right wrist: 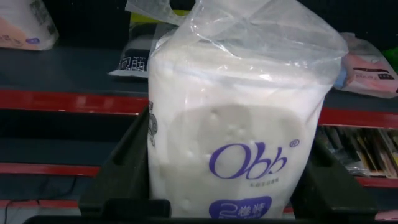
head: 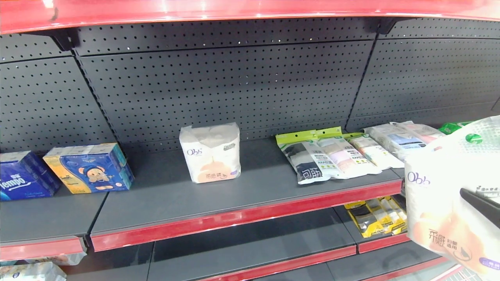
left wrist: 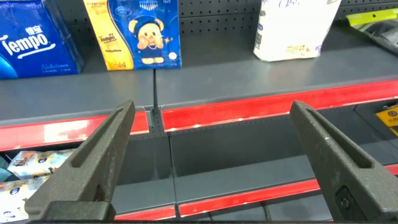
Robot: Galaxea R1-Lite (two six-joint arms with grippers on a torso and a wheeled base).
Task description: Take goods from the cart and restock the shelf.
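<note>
My right gripper [right wrist: 231, 180] is shut on a white pack of toilet paper rolls [right wrist: 239, 118], held upright in clear wrap; in the head view the same pack [head: 453, 195] hangs at the far right, in front of the shelf's red edge, with one black finger [head: 479, 203] across it. A matching white pack [head: 211, 153] stands upright mid-shelf on the grey shelf board [head: 234, 191], in front of the pegboard. My left gripper [left wrist: 214, 162] is open with nothing between its fingers, low in front of the red shelf lip [left wrist: 249, 112], facing the shelf.
A blue tissue box [head: 21, 175] and a yellow-blue tissue box [head: 90, 168] sit at the shelf's left. Flat green-topped packets [head: 324, 156] and more packets [head: 398, 138] lie at the right. Yellow packets [head: 377, 216] lie on the lower shelf. Bare board flanks the standing pack.
</note>
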